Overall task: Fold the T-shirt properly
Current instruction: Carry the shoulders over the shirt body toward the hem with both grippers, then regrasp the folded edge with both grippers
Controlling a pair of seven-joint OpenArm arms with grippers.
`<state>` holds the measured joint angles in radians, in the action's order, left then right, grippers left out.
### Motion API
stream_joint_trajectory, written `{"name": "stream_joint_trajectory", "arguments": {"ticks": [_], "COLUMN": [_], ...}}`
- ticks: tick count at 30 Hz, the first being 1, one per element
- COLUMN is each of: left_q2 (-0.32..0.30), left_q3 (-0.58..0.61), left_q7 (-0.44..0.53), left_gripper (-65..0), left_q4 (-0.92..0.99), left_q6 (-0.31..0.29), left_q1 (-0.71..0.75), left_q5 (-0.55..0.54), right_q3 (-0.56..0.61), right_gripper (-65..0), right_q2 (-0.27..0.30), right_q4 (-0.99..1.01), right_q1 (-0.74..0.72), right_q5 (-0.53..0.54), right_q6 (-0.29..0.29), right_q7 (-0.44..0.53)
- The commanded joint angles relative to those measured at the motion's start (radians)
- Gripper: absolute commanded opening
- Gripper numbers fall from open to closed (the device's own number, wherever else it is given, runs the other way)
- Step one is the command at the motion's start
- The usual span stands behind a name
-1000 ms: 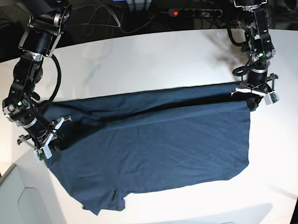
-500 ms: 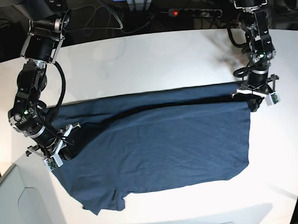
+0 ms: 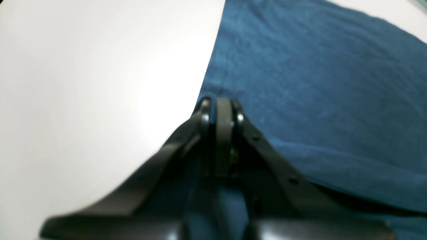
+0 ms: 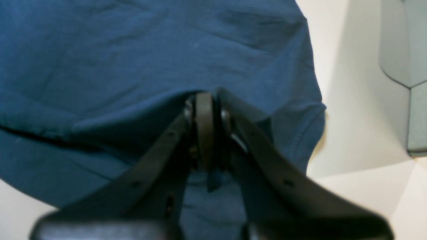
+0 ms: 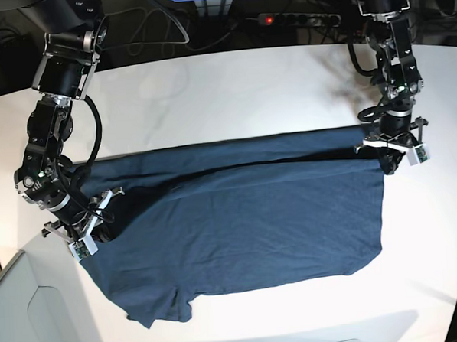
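Note:
The dark navy-teal T-shirt (image 5: 246,224) lies spread across the white table, its far edge folded over toward the front. My left gripper (image 5: 390,156) is shut on the shirt's far right corner; in the left wrist view (image 3: 220,106) its jaws are pressed together over the blue cloth (image 3: 317,83) at the fabric's edge. My right gripper (image 5: 94,230) is shut on the shirt's left edge; in the right wrist view (image 4: 205,103) the closed jaws pinch a fold of cloth (image 4: 133,50). The neck label is hidden.
The white table (image 5: 232,94) runs round the shirt, bare behind it and to its right. A grey bin (image 5: 29,319) sits at the front left corner, also in the right wrist view (image 4: 407,50). Cables and a power strip (image 5: 297,18) lie behind the table.
My right gripper has moved the shirt's left edge slightly sideways. My left gripper has stayed almost still at the right corner.

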<state>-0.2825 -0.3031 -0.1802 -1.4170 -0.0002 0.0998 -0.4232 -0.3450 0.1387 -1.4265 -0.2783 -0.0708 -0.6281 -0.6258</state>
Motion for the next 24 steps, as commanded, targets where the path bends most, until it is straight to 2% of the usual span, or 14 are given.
{"name": "stream_joint_trajectory", "arguments": {"ticks": [1, 3, 8, 10, 17, 24], "left_q2": [-0.014, -0.014, -0.019, -0.021, -0.022, -0.01], "left_q3": [-0.005, -0.005, -0.005, -0.005, -0.015, -0.009], "left_q7": [0.026, 0.026, 0.026, 0.026, 0.026, 0.034], "left_gripper": [-65.0, -59.3, -33.7, -27.1, -27.1, -27.0], "left_q4": [-0.015, -0.015, -0.025, -0.026, -0.064, 0.002], "left_q6": [0.001, 0.001, 0.001, 0.001, 0.001, 0.001], "left_q1": [-0.01, -0.01, -0.012, -0.01, 0.028, 0.058], "left_q5": [-0.001, -0.001, -0.001, -0.003, -0.004, -0.007], "right_q3": [0.001, 0.001, -0.004, -0.007, -0.035, -0.078], "right_gripper": [-61.4, -54.3, -29.1, -23.9, -22.5, -22.5], "right_q2": [0.014, 0.014, 0.016, 0.017, 0.057, 0.058], "right_q4": [-0.015, -0.015, -0.024, -0.024, -0.041, -0.11], "right_q1": [-0.025, -0.025, -0.02, -0.02, 0.014, 0.118], "right_q5": [0.016, 0.016, 0.016, 0.016, 0.016, 0.016], "right_q6": [-0.003, -0.003, -0.003, -0.003, -0.003, -0.005], "right_q7": [0.022, 0.016, 0.022, 0.022, 0.022, 0.024]}}
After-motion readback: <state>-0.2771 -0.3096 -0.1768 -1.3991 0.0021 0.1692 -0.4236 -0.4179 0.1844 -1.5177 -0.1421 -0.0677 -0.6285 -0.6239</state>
